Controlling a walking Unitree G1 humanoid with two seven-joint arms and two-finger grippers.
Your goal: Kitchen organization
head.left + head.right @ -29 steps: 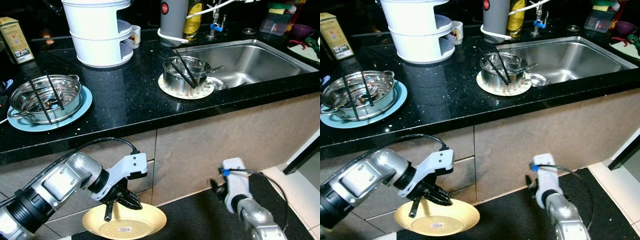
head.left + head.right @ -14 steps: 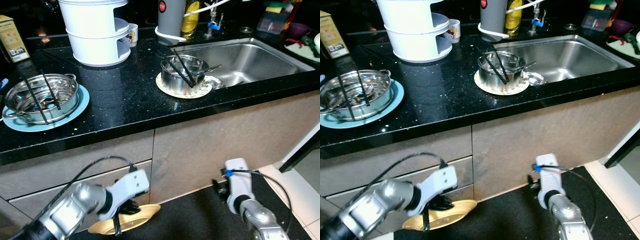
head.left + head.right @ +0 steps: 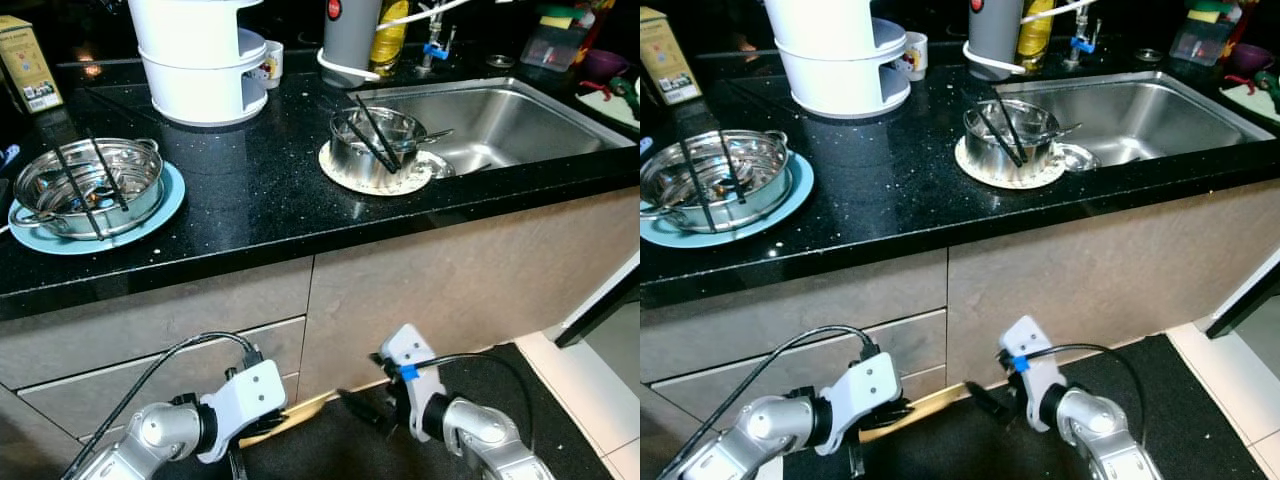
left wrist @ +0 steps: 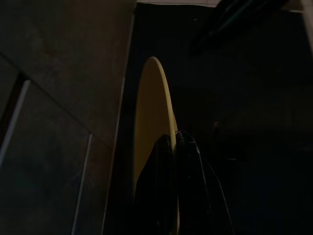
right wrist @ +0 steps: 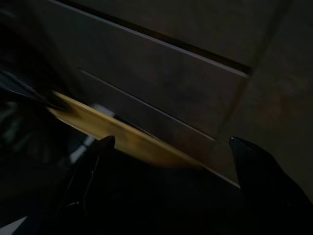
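Left gripper (image 4: 173, 147) is low in front of the cabinet (image 3: 420, 290), its two black fingers (image 4: 190, 161) pinched together on the rim of a yellow plate (image 4: 151, 127). In the left wrist view the plate is seen edge-on, a thin yellow disc running straight out from the fingertips, close beside the cabinet front. From the head, the plate (image 3: 300, 408) shows as a narrow yellow sliver tilted up toward the robot's right, below the lower drawer (image 3: 140, 385), just above a dark floor mat (image 3: 480, 400).

Right gripper (image 5: 171, 147) is spread wide, holding nothing, its fingers pointing toward the plate's free edge. In the head view it sits just right of the plate (image 3: 360, 408), near but apart.

Above, the black counter (image 3: 250, 190) overhangs the cabinet. On it sit a steel pot (image 3: 90, 185) on a blue plate, a white tiered container (image 3: 200, 60), a second pot (image 3: 378, 145) on a mat, and the sink (image 3: 510, 120). Open mat lies to the right.
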